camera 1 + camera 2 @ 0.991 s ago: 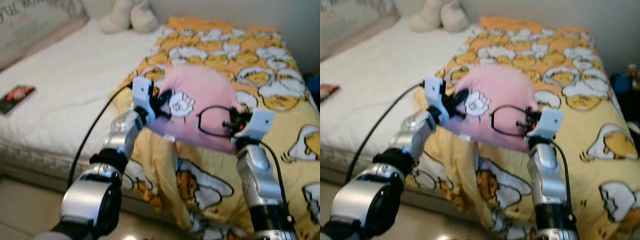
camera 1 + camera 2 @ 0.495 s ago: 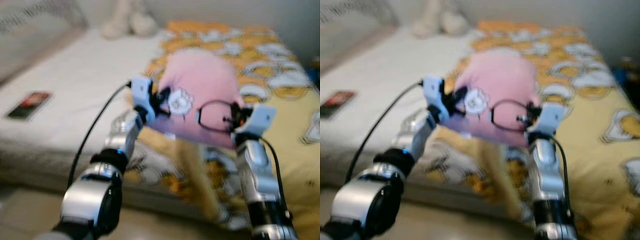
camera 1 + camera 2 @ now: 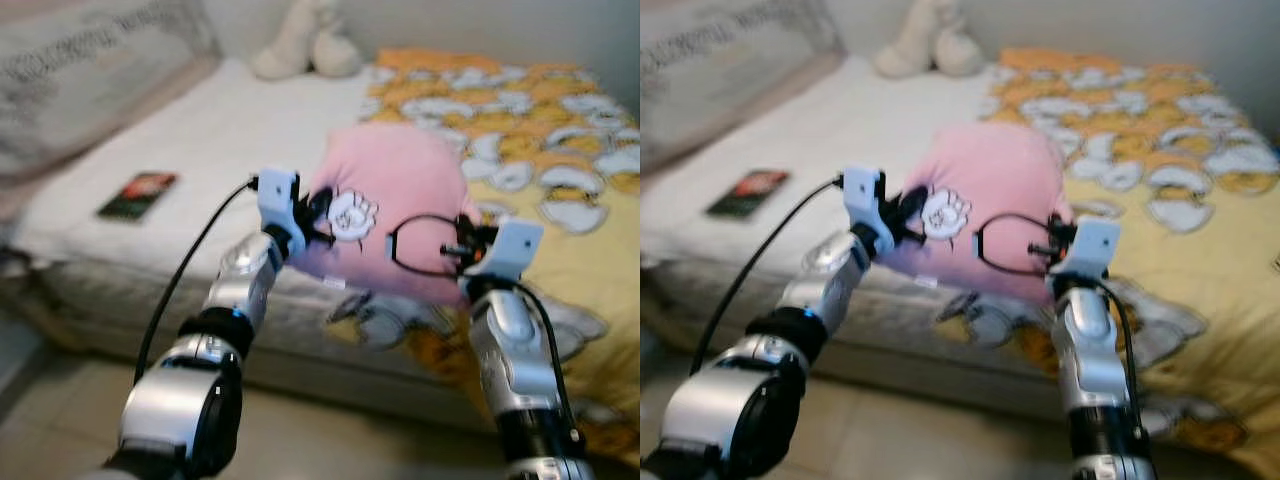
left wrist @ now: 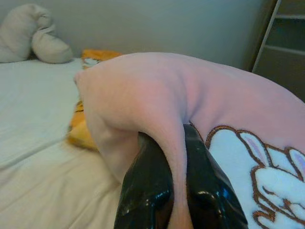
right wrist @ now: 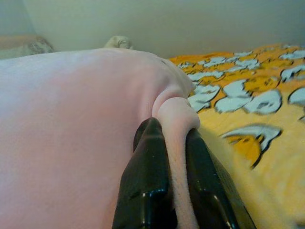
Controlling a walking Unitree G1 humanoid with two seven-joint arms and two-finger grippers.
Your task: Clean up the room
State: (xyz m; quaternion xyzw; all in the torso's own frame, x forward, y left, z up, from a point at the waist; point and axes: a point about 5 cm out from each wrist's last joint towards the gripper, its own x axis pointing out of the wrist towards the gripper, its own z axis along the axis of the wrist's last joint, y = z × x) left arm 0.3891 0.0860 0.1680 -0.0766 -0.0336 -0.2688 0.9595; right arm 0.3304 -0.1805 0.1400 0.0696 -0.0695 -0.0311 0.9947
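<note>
A pink pillow [image 3: 395,205] with a white rabbit patch hangs in the air over the near edge of the bed, held up between both arms. My left gripper [image 3: 318,212] is shut on the pillow's left edge, and a fold of pink fabric [image 4: 174,157] is pinched between its black fingers [image 4: 145,191]. My right gripper [image 3: 462,243] is shut on the pillow's right edge, where pink fabric [image 5: 174,143] is squeezed between its fingers [image 5: 147,186].
The bed has a white sheet [image 3: 230,130] on the left and a yellow cartoon-print blanket [image 3: 540,160] on the right, hanging over the front edge. A dark book [image 3: 138,194] lies on the sheet. A beige plush toy [image 3: 305,45] and a grey pillow [image 3: 90,70] sit at the head. Tiled floor [image 3: 330,440] lies below.
The camera has swung left and back, so more of the white sheet, the book and the floor show. Both grippers keep their hold on the pink pillow, raised off the blanket.
</note>
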